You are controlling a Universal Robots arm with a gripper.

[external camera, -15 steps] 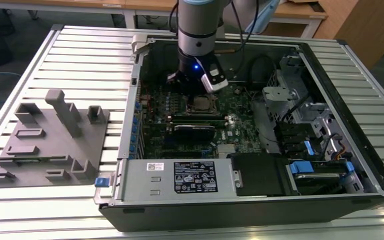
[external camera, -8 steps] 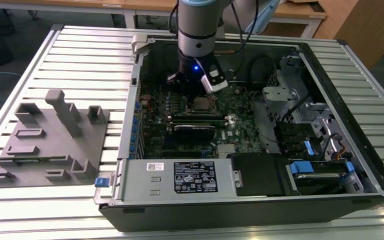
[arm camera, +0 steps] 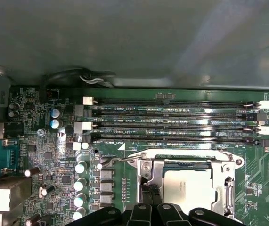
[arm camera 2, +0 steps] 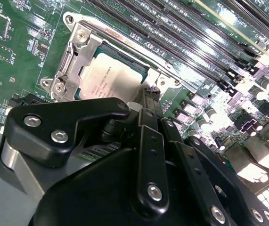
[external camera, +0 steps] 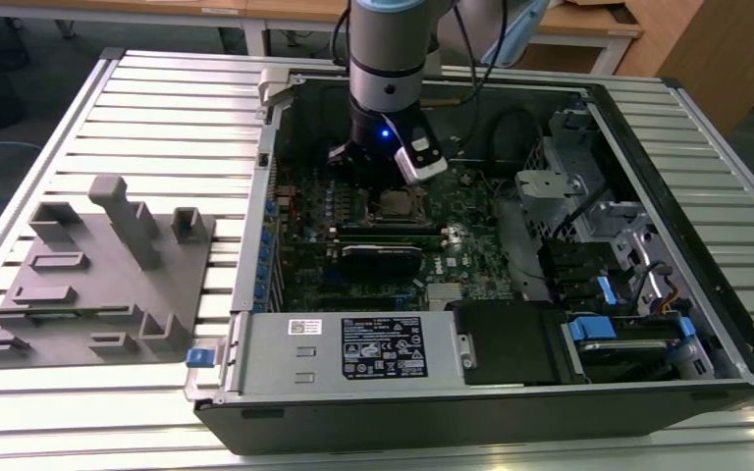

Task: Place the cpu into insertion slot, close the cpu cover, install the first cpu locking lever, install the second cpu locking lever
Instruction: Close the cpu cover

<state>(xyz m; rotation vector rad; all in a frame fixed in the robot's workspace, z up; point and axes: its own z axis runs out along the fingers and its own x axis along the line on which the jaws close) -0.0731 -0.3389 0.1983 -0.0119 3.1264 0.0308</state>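
Your arm's tool (external camera: 395,186) hangs inside the open computer case (external camera: 691,182) on the slatted bench (external camera: 154,118), low over the green motherboard (external camera: 327,285). In both wrist views the tool's two black fingers (arm camera: 146,200) are drawn together, and their tips stand at one corner of the socket. You cannot tell whether they touch the metal there. The cpu (arm camera 2: 108,80) lies flat in the insertion slot (arm camera: 186,165). Its dull silver top shows through the square window of the cpu cover (arm camera 2: 75,56), which is folded down around it. A thin wire lever (arm camera: 120,160) runs along the side of the socket next to the long memory slots (arm camera: 172,125), and its hooked end reaches out over the board. In the exterior view the socket sits at twelve o'clock from the labelled power-supply box (external camera: 350,348), with the tool just above it. A grey moulded fixture (external camera: 102,265) rests on the bench at nine o'clock from the case, well apart from the tool.
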